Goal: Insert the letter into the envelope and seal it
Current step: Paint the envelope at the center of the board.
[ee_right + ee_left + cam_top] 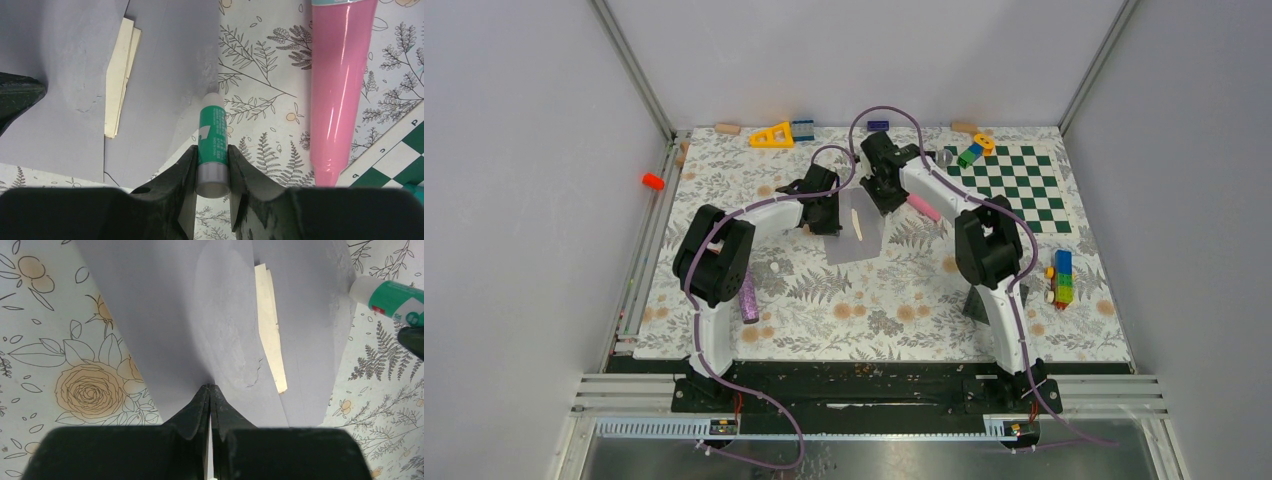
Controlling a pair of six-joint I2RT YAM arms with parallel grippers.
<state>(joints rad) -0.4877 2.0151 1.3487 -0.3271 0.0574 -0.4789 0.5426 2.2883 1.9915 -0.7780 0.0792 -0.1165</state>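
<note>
Because it carries everything else, the tabletop (874,310) comes first: a floral-patterned surface stretching out from my two bases. On its far right corner lies a green-and-white checkerboard (1014,185), and one corner of it shows in my right wrist view.

Near the middle of the tabletop is the envelope (854,240), light grey and opened out, with its flap spread. My left gripper (210,390) is shut on top of the envelope's left part, fingers pressed together with the grey paper rising away from them. My left wrist camera shows that paper bowed and creased rather than flat.

The letter (270,330) sits inside the envelope. Only a narrow tan strip of it shows through the gap between the grey layers, and the rest is hidden. From above, that strip (855,222) appears as a pale sliver between my two grippers.

A pink cylinder (340,75) lies on the tabletop to the right of the envelope, and its lower end is just beside the checkerboard's corner.

My right gripper (212,165) is grasping a green-and-white glue stick (212,135) by its silver base. Its white tip points at the envelope's right edge. Whether the tip presses on the paper I cannot tell.

Smaller still, a stack of coloured bricks (1061,277) stands near the right edge, and a yellow triangle block (773,135) lies at the far side.
</note>
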